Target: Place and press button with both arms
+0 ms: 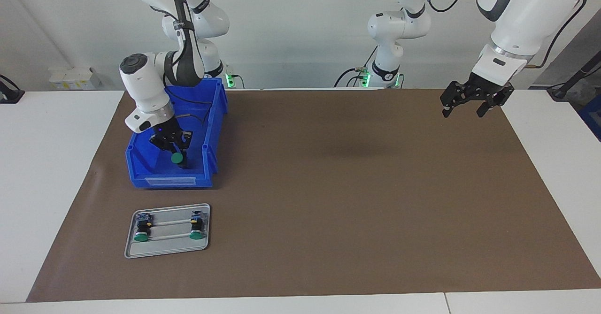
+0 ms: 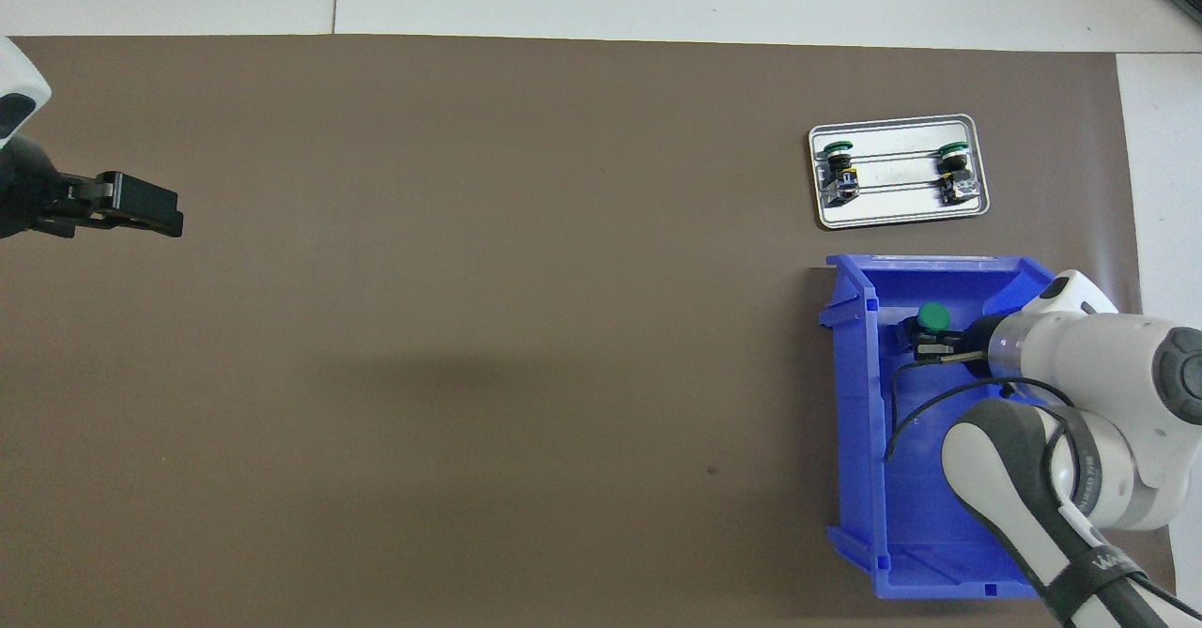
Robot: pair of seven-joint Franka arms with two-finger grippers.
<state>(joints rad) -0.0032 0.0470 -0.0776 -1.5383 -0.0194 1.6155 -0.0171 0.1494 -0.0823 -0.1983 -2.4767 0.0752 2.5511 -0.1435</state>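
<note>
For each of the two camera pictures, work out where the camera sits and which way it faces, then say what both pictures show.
Facing view: high across the table, looking at the robots; the top edge cuts off both arms, the waiting left hand open over the brown mat.
Overhead view: above the robots' end, looking steeply down; only forearms and hands show.
Shared: the right hand shut on the button in the blue bin, and the metal tray with two buttons.

2 high, opposed views share the mat [image 1: 328, 187].
</note>
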